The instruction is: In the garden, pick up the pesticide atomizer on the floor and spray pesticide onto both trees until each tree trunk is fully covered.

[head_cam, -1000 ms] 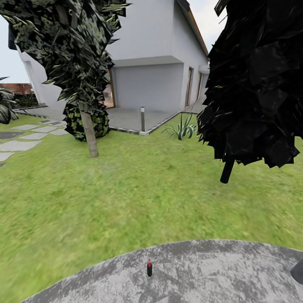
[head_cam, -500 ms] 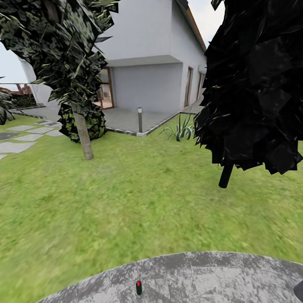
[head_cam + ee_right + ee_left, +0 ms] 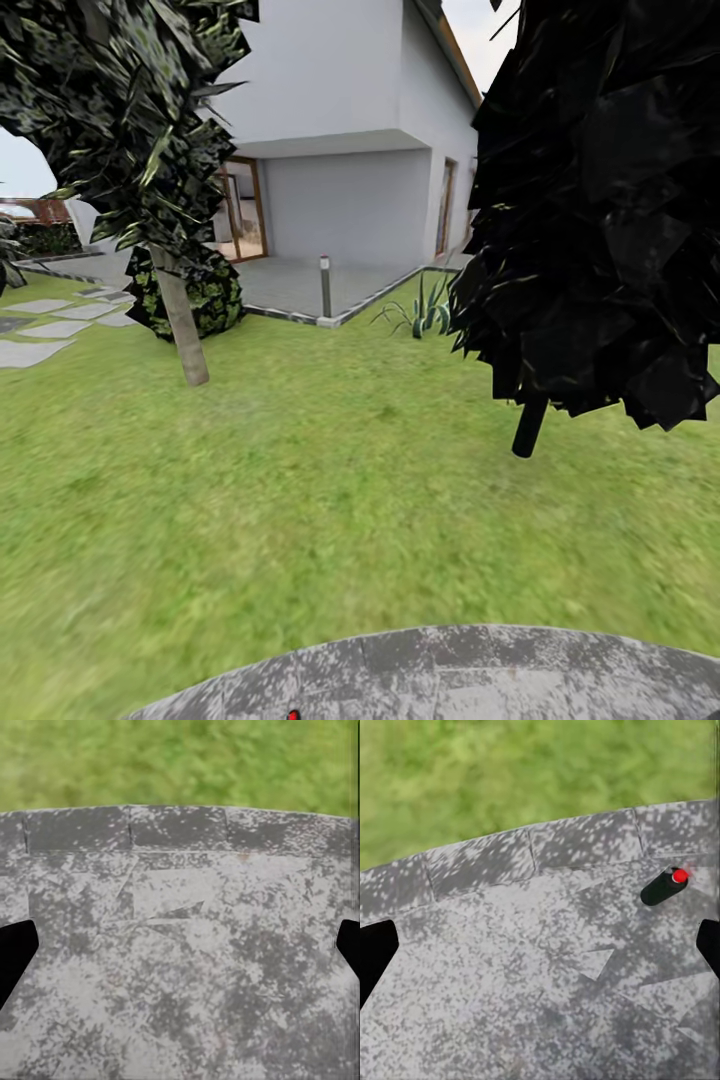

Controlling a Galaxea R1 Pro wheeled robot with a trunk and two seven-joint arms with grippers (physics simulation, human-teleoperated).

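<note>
The pesticide atomizer (image 3: 664, 886), a small dark bottle with a red top, stands on the mottled grey concrete floor (image 3: 510, 967) close to its curved edge. In the head view just its red top (image 3: 292, 714) peeks in at the bottom edge. My left gripper (image 3: 540, 949) hangs open above the paving, its dark fingertips (image 3: 375, 956) wide apart, and the atomizer lies beyond it toward one finger, untouched. My right gripper (image 3: 180, 949) is open too, over bare paving (image 3: 187, 967). Across the lawn (image 3: 330, 480), at the left, a tree rises on a pale grey-brown trunk (image 3: 182, 325).
A near-black narrow tree (image 3: 600, 200) looms close at the right on a thin dark stem (image 3: 528, 425). Behind the lawn are the white house (image 3: 340, 120), a short lamp post (image 3: 325, 287), a spiky plant (image 3: 425, 315), a round bush (image 3: 210, 295) and flat stepping stones (image 3: 40, 335).
The head view has advanced over the paving, so the whole picture shifted. The atomizer slid from mid-paving down to the bottom edge, and the trees drew nearer.
</note>
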